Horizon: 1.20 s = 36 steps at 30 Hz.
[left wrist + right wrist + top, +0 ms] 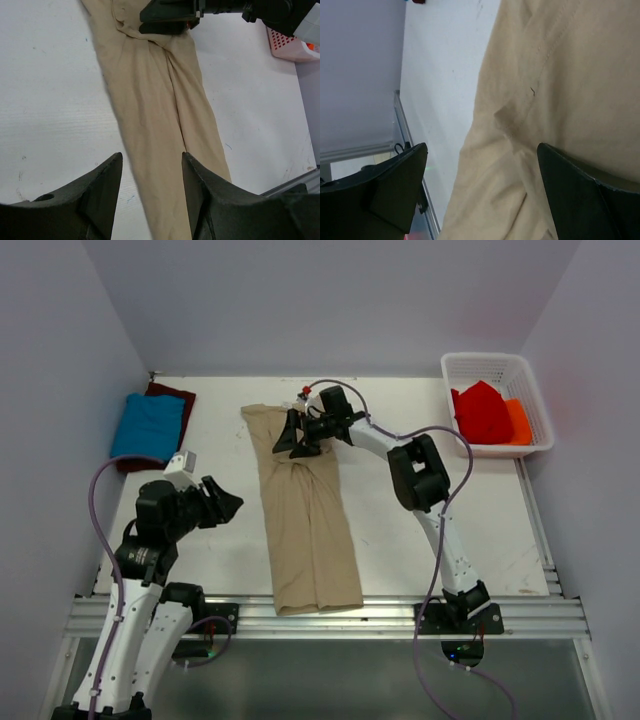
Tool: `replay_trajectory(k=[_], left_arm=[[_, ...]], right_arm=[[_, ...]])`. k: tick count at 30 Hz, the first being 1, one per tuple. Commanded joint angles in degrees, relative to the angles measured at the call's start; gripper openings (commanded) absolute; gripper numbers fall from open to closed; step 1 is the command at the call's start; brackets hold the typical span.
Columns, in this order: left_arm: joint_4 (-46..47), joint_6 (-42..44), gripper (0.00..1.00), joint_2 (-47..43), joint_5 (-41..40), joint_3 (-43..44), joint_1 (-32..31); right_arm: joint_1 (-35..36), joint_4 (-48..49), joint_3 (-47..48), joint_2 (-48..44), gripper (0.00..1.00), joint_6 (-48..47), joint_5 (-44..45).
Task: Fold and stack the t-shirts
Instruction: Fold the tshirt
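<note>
Plain tan t-shirt (305,520) under my black right gripper (292,445). Left of it, a bright blue t-shirt (147,425) on a dark maroon t-shirt (178,395). To the right, a white lattice basket (495,365).

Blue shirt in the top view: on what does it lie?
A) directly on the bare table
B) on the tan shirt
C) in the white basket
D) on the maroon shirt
D: the blue shirt lies on the maroon shirt, whose dark edges show from under it.
</note>
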Motion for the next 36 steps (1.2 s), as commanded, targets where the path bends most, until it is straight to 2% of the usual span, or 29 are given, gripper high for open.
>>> replay_trajectory(k=[1, 3, 5, 9, 10, 12, 13, 15, 16, 18, 19, 22, 26, 27, 30, 33, 36], left_arm=[[3.5, -1.2, 0.55, -0.8, 1.0, -1.9, -0.1], [4.8, -1.2, 0.55, -1.0, 2.2, -2.4, 0.0], [5.6, -0.8, 0.56, -0.6, 4.8, -3.5, -0.1], [3.0, -0.1, 0.55, 2.7, 7.6, -4.4, -0.8], [2.3, -0.5, 0.55, 3.0, 6.5, -4.1, -3.4], [0.9, -2.8, 0.55, 3.9, 4.1, -4.2, -6.1], [0.7, -3.8, 0.55, 4.2, 3.9, -5.2, -9.2], [0.9, -7.7, 0.54, 5.4, 2.5, -7.0, -12.9], [1.1, -9.1, 0.54, 5.8, 1.6, -9.0, -17.9], [1.8, -14.3, 0.54, 6.6, -2.1, -11.1, -23.8], [2.2, -18.2, 0.54, 6.8, -2.9, -12.8, -29.6], [2.4, -26.9, 0.54, 7.4, -7.2, -15.1, -41.0], [-1.8, -39.6, 0.54, 8.8, -14.9, -15.4, -57.3], [-3.3, -41.9, 0.54, 10.5, -16.4, -14.0, -63.7], [-7.8, -48.7, 0.55, 15.7, -20.3, -10.9, -73.7], [-9.5, -53.4, 0.55, 22.7, -20.7, -9.0, -79.9], [-12.3, -55.1, 0.55, 26.8, -22.2, -6.6, -82.6]], right_arm=[[-0.1, 3.3, -7.9, -10.4, 0.96, -3.2, -0.3], [-0.2, 7.4, -12.7, -18.4, 0.96, -3.4, 2.5], [0.0, 7.2, -19.6, -27.3, 0.96, -5.5, 5.6], [0.8, -4.5, -28.8, -39.3, 0.96, -12.0, 16.1], [1.4, -7.0, -32.8, -41.3, 0.96, -14.3, 24.0], [3.3, -9.9, -38.1, -47.7, 0.96, -15.3, 30.0], [4.1, -10.6, -43.5, -49.9, 0.96, -14.9, 35.8], [6.7, -11.5, -49.0, -55.1, 0.96, -13.7, 39.9], [7.6, -11.6, -54.1, -56.6, 0.96, -12.2, 41.7], [10.0, -11.7, -58.8, -59.8, 0.96, -10.9, 44.1], [10.7, -11.7, -63.0, -62.8, 0.96, -9.2, 44.8], [12.4, -12.4, -70.3, -69.7, 0.95, -6.1, 45.1], [13.8, -15.3, -76.0, -78.8, 0.95, -3.3, 44.7], [13.9, -16.8, -77.6, -80.7, 0.95, -2.5, 44.5], [13.9, -19.7, -80.2, -86.4, 0.96, -1.1, 43.0], [14.0, -20.7, -82.7, -90.2, 0.95, 1.2, 40.2], [14.2, -20.8, -85.1, -93.0, 0.95, 2.5, 38.4]])
